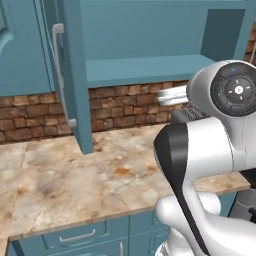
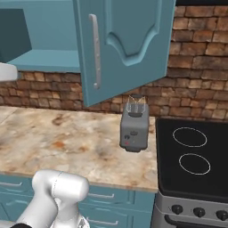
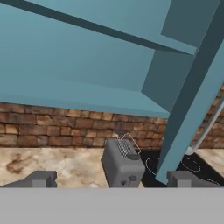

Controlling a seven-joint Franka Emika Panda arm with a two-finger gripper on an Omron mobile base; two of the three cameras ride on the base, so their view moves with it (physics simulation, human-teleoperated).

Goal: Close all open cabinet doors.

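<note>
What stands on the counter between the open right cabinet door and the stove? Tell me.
A grey toaster stands there, below the open cabinet door and just left of the stove, as the right base view shows.

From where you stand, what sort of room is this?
Most likely a kitchen: a toaster sits on a marbled counter beside a black stove, with teal cabinet doors hanging open above.

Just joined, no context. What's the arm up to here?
It's at a teal wall cabinet whose two doors stand open: the left door and the right door both swing out over the counter. The gripper is open and empty, raised in front of the cabinet, aimed between the doors toward the toaster, touching neither door. Nothing is closed yet. A stove sits right of the toaster.
</note>
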